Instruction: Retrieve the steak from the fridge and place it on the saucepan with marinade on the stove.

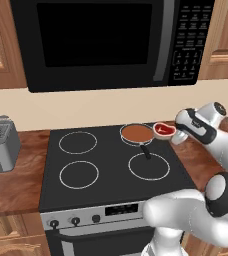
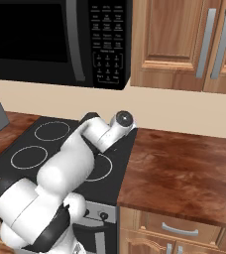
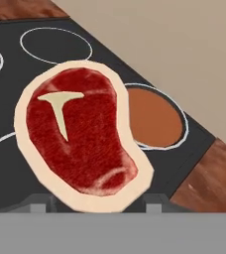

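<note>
My gripper (image 1: pixel 172 133) is shut on the steak (image 1: pixel 163 130), a flat red piece with a pale rim, and holds it in the air just right of the saucepan (image 1: pixel 137 133). The saucepan sits on the back right burner of the black stove (image 1: pixel 106 170), full of reddish-brown marinade (image 1: pixel 136 132), its dark handle pointing forward. In the hand view the steak (image 3: pixel 80 136) hangs between my fingertips (image 3: pixel 153 203), with the marinade (image 3: pixel 152 118) behind it to the right. The fridge is out of view.
A black microwave (image 1: pixel 111 40) hangs over the stove. A grey toaster (image 1: pixel 1 145) stands on the wooden counter to the left. More wooden counter (image 2: pixel 184 168) lies to the right, under wall cabinets (image 2: pixel 184 39).
</note>
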